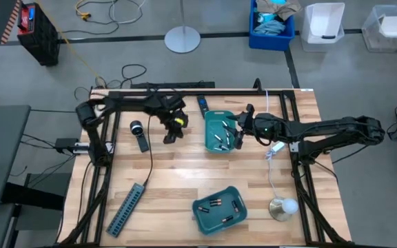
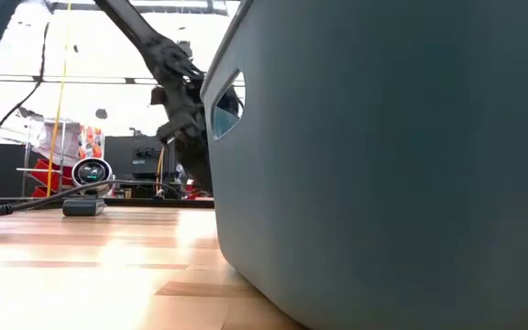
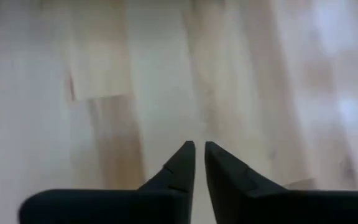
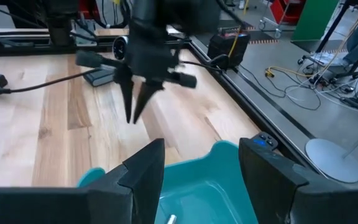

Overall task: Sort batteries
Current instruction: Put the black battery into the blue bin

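Two teal trays stand on the wooden table. Each holds several batteries (image 1: 217,203). My left gripper (image 1: 169,136) hangs above bare wood left of the far tray, pointing steeply down. Its fingers (image 3: 199,155) are slightly open, with nothing showing between them. My right gripper (image 4: 204,165) stands open over the right rim of the far tray (image 4: 213,186), with nothing between its fingers. One battery end (image 4: 169,218) shows in the tray below it.
A grey power strip (image 1: 126,207) lies near the front left. A black bar (image 1: 142,142) and a small round device (image 1: 135,126) lie left of my left gripper. A small lamp (image 1: 282,207) stands at the front right. The near tray's wall (image 2: 383,183) fills the right part of the low view.
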Robot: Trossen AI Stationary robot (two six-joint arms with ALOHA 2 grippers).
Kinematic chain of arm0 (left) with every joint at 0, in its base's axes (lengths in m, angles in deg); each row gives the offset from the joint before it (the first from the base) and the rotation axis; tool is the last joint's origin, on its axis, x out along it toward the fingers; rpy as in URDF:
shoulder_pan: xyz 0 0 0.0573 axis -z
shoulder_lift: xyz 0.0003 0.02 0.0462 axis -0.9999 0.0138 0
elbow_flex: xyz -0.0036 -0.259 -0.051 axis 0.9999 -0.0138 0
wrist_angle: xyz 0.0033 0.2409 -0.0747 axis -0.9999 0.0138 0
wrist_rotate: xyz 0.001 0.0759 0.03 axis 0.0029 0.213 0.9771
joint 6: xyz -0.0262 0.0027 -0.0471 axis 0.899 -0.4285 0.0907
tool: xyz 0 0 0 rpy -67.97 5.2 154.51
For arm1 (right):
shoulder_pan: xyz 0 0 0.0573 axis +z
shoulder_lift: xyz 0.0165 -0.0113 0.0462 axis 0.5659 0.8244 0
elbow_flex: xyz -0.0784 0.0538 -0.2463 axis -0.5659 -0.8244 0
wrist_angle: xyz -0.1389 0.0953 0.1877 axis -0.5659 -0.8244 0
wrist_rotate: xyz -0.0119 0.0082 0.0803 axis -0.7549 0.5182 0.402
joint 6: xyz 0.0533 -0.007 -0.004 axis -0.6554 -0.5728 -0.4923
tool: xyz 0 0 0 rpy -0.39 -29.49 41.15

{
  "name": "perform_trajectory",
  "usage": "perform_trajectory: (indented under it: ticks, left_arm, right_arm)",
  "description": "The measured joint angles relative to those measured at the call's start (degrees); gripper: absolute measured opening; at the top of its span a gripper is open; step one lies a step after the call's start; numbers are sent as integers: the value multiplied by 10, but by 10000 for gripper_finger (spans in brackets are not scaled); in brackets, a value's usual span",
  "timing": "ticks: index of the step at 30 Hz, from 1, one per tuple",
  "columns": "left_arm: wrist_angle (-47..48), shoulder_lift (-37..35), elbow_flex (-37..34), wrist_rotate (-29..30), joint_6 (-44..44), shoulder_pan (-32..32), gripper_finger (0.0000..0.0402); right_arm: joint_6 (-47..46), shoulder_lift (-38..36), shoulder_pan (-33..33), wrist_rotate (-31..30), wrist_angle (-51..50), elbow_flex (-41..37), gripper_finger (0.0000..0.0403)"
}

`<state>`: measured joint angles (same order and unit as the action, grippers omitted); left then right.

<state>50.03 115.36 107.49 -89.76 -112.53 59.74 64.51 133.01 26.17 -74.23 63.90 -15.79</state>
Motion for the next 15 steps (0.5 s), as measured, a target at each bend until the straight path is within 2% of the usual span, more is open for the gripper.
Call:
perform_trajectory:
  ticks: [4, 7, 11, 15]
  left_arm:
    - [-98, -62, -68, -7, 57, 30, 9]
    - [-130, -90, -105, -22, 84, 60, 17]
    - [-143, -94, -123, -52, 123, 114, 66]
    - [-222, -90, -144, -21, 156, 188, 135]
  right_arm:
    - [0, 0, 0, 0, 1, 0, 221]
    - [0, 0, 0, 0, 2, 0, 221]
    - [0, 0, 0, 0, 4, 0, 221]
    - [0, 0, 0, 0, 4, 0, 221]
